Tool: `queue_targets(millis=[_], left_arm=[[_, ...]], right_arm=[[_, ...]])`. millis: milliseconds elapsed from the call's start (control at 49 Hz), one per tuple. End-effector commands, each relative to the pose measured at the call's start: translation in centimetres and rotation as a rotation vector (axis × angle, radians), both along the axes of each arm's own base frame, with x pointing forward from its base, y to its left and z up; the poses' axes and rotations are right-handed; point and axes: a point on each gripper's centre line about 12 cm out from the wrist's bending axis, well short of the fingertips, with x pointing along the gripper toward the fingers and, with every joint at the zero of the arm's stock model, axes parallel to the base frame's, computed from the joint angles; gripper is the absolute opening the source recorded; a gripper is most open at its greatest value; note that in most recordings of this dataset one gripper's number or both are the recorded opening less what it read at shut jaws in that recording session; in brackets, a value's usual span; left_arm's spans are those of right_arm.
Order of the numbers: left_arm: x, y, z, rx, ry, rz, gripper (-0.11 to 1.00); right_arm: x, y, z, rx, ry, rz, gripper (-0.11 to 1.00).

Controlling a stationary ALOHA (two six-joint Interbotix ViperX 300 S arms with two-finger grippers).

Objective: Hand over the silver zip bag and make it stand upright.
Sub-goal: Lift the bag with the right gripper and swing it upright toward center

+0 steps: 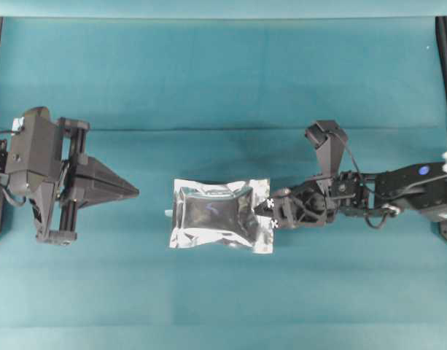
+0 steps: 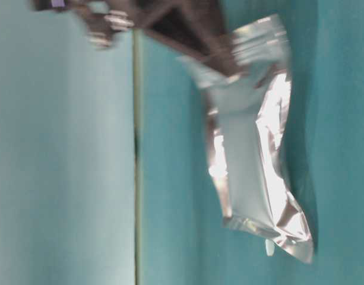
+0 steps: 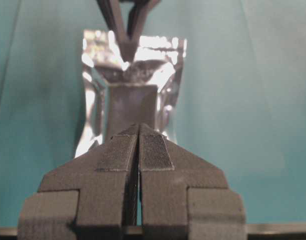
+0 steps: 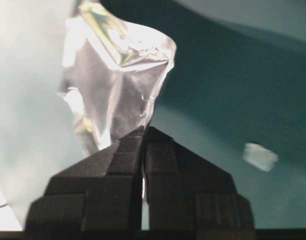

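Right gripper [image 1: 270, 213] clamped on bag [image 1: 219, 215] right edge, bag mid-table on cloth [image 1: 208, 87]. Left gripper [image 1: 134, 192] closed, empty, well left. Risk: thin edge pinch, slick foil may slip or sag when lifted.

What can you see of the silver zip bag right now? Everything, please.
The shiny, crinkled silver foil zip bag is roughly rectangular, with a darker grey centre panel and bright sealed edges. It looks puffed in the middle. It sits mid-table on the teal cloth, long side across the overhead view. The right hand is shut on its right sealed edge, and that end looks lifted in the table-level view. The left hand is shut, short of the bag and not touching it.
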Motion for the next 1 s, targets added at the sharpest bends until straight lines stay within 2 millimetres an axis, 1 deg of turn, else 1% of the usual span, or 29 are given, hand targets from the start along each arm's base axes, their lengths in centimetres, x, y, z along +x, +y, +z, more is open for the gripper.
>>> queue_targets(millis=[0, 163, 286, 388, 511, 654, 981], left_arm=[[0.1, 0.0, 0.5, -0.001, -0.018, -0.002, -0.07], [0.0, 0.0, 0.5, 0.000, -0.018, -0.002, -0.07], [0.0, 0.0, 0.4, 0.000, -0.018, -0.001, -0.07], [-0.1, 0.0, 0.4, 0.001, -0.017, -0.001, -0.07], [-0.1, 0.0, 0.3, 0.001, -0.015, -0.001, -0.07], [-0.2, 0.0, 0.2, -0.001, -0.012, 0.000, -0.07], [-0.4, 0.1, -0.2, 0.001, -0.002, 0.004, -0.07]], right_arm=[[0.7, 0.0, 3.2, -0.043, -0.026, 0.058, 0.01], [0.7, -0.3, 6.3, -0.126, 0.110, 0.203, 0.01], [0.5, -0.9, 8.0, -0.168, 0.219, 0.297, 0.01], [1.1, -1.3, 9.5, -0.204, 0.256, 0.361, 0.01], [1.9, -1.6, 10.5, -0.241, 0.269, 0.411, 0.01], [2.8, -1.5, 11.3, -0.261, 0.305, 0.471, 0.01], [5.1, -1.2, 12.5, -0.322, 0.438, 0.703, 0.01]])
